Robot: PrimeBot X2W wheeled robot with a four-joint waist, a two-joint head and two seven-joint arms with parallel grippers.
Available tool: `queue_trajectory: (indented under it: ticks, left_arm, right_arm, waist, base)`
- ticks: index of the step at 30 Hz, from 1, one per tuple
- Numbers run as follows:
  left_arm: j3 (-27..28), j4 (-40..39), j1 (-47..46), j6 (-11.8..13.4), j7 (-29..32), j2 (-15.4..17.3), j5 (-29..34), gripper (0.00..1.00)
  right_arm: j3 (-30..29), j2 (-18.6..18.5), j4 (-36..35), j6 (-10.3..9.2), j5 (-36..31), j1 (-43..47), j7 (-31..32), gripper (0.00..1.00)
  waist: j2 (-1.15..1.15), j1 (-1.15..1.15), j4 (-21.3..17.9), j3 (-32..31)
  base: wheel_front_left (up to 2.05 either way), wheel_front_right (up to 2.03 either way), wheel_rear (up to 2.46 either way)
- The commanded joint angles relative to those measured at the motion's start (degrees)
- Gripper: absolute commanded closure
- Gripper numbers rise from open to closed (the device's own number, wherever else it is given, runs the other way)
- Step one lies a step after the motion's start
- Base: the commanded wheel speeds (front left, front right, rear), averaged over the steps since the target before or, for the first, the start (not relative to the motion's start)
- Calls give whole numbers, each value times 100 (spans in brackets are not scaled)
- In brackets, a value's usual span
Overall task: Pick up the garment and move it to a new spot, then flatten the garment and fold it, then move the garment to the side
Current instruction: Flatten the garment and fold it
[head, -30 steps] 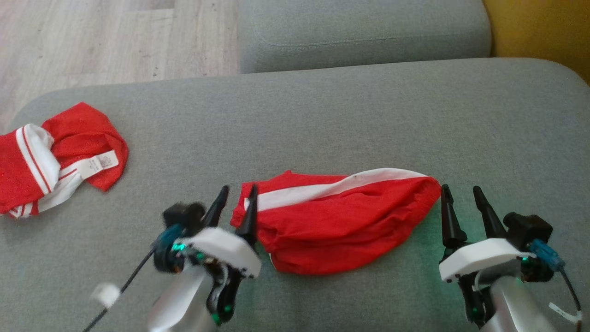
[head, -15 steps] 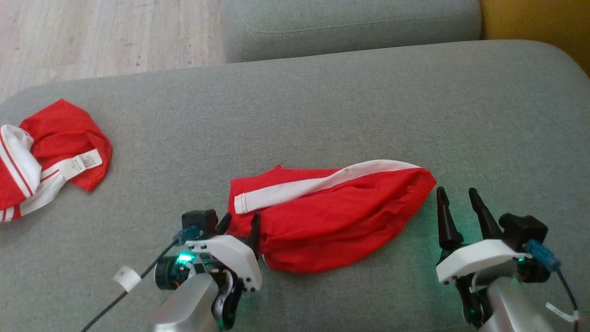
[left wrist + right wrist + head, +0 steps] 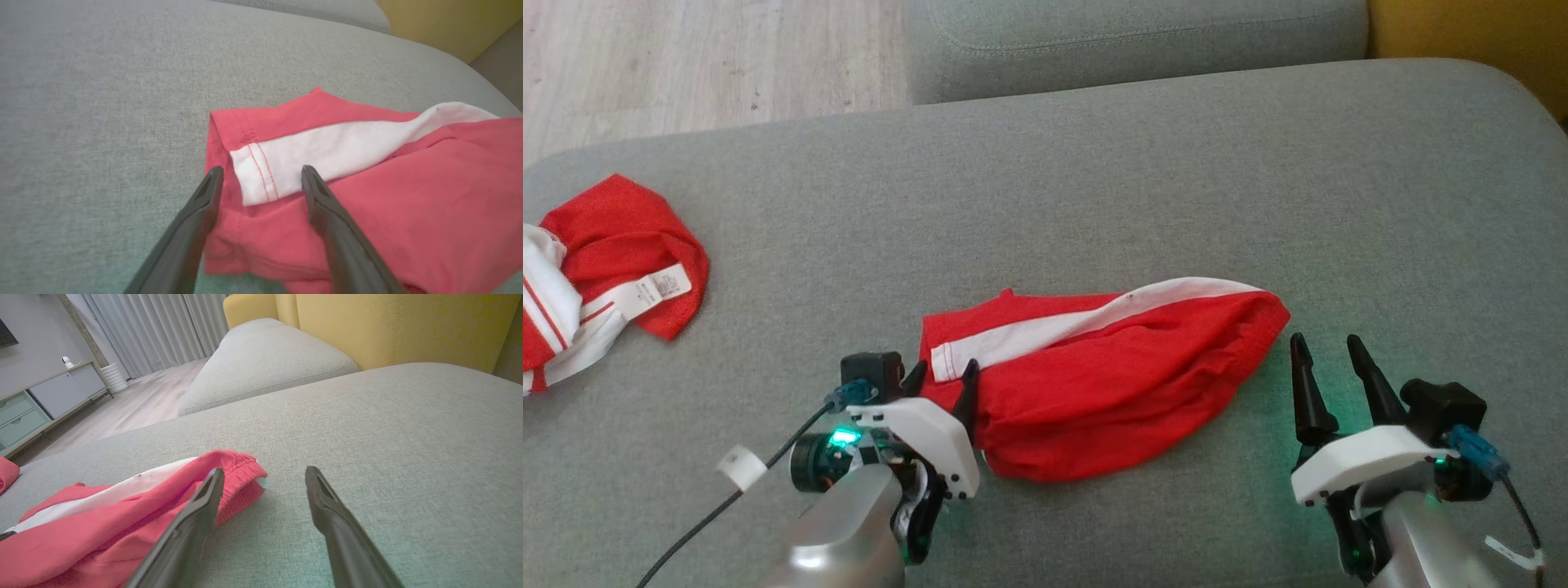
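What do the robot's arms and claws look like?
Each arm is a silvery-grey forearm ending in a white angular shell with a green light. The left claw and right claw each have two long, tapering black fingers. A black box with a blue plug sits beside each, trailing a black cable with a white tag.

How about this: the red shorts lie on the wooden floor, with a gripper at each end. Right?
No. The red shorts lie on the grey sofa cushion, not the wooden floor, as the head view shows. The left gripper and right gripper do sit at each end.
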Motion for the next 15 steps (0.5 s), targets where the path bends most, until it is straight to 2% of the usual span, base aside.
queue_trajectory:
  ticks: [1, 10, 11, 12, 13, 14, 15]
  left_arm:
    - [89, -42, -345, -38, -7, 50, -49, 0]
    - [-148, 35, -454, -184, -119, 50, -329, 0]
    - [-181, 34, -459, -187, -123, 50, -354, 3]
    - [-212, 27, -470, -192, -150, 50, -371, 9]
    - [-225, 20, -480, -191, -193, 50, -401, 20]
    - [-253, 23, -494, -188, -221, 50, -413, 44]
    - [-280, 31, -510, -183, -249, 50, -421, 52]
  right_arm:
    - [161, -6, -140, 21, 33, -225, -63, 0]
    - [162, -6, -143, 21, 63, -247, -63, 0]
    - [159, -6, -143, 21, 69, -245, -63, 0]
    - [157, -6, -144, 21, 75, -242, -63, 0]
    - [157, -6, -147, 21, 81, -241, -63, 0]
    - [156, -6, -150, 21, 89, -240, -63, 0]
    - [155, -6, -153, 21, 96, -240, -63, 0]
  waist:
    - [0, 0, -10, 13]
    - [0, 0, -71, 64]
    - [0, 0, -70, 62]
    - [0, 0, -68, 61]
    - [0, 0, -67, 61]
    - [0, 0, -64, 61]
    - [0, 0, -60, 62]
  base:
    - [0, 0, 0]
    - [0, 0, 0]
    - [0, 0, 0]
    - [0, 0, 0]
    - [0, 0, 0]
    - [0, 0, 0]
    - [0, 0, 0]
